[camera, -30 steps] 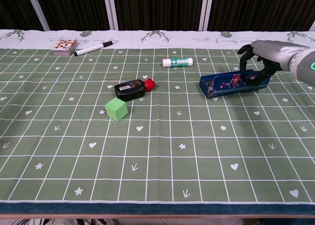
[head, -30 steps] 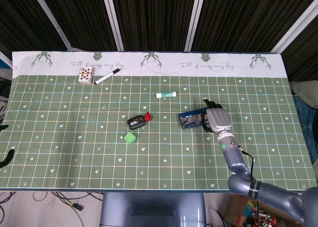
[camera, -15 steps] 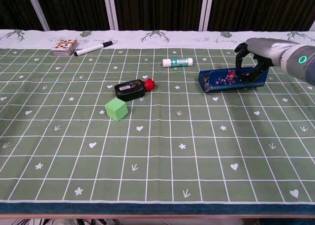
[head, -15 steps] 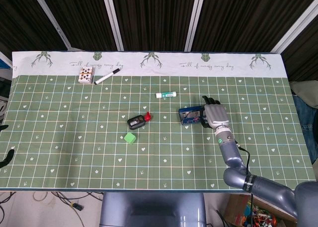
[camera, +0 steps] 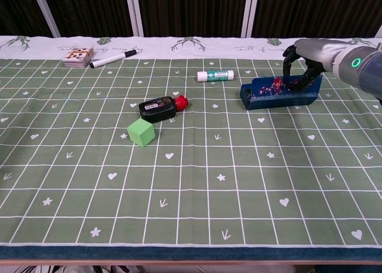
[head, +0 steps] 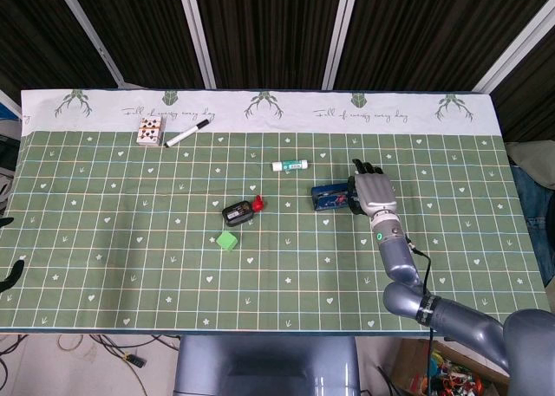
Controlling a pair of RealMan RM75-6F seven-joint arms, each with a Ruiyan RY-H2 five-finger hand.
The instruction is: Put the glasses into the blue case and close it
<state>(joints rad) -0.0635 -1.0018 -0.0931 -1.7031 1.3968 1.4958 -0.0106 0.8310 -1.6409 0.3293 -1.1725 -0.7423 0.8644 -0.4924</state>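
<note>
Blue case (camera: 280,92): sits right of centre on the green cloth (camera: 197,183), just right of the white glue stick (camera: 215,76), lid not clearly seated yet
Right hand (camera: 303,59): fingers curled over the case's right end, gripping it
Left hand: fingers just in sight at the left edge
Glasses: can't see them, probably inside
Tip: press the lid down evenly, don't let the case slide

Marker (head: 186,136) — cards (head: 149,132) — green cube (head: 227,240)
</note>
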